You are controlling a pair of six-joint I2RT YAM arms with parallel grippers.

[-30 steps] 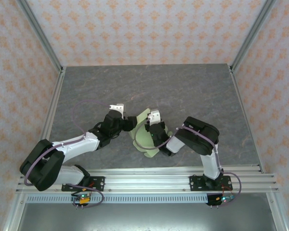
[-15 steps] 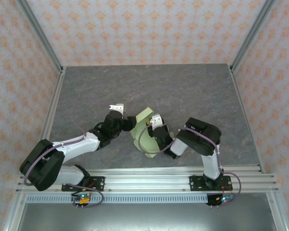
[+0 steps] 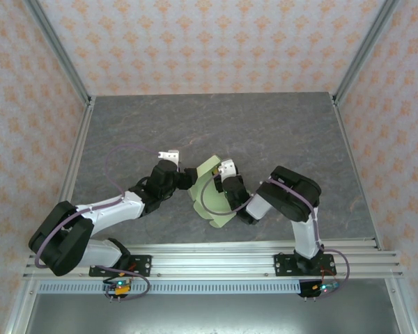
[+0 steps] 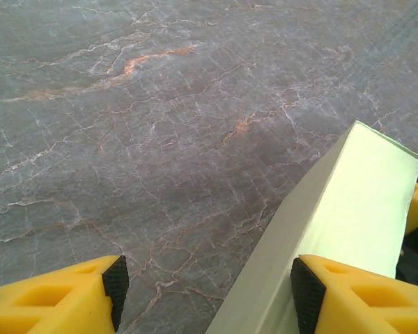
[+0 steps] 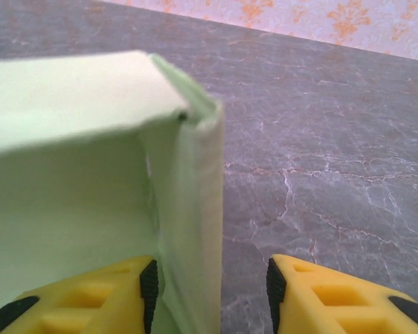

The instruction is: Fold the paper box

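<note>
Pale yellow-green card, the paper box (image 3: 207,168), is seen partly folded on the grey marbled table (image 3: 265,132), near its middle and towards the near edge, between the two arms. The left gripper (image 3: 189,178) is held at the box's left side. In the left wrist view an upright card wall is seen between its yellow fingers (image 4: 63,299). The wall is touching the finger on the right of that picture and stands well apart from the other. These jaws are spread wide and nothing is clamped.

The right gripper (image 3: 221,181) is placed over the box's right side. In the right wrist view a folded corner of the card is seen between its jaws, just beside the one on the left of that picture. Bare table is shown between the card and the other one, so these jaws are parted too and the card is not pinched.

Compared with a second ago, the left arm is unchanged. The right wrist has been turned and shifted slightly to the right. More of the box's near flap is uncovered, and its edge now appears straighter and more angled
</note>
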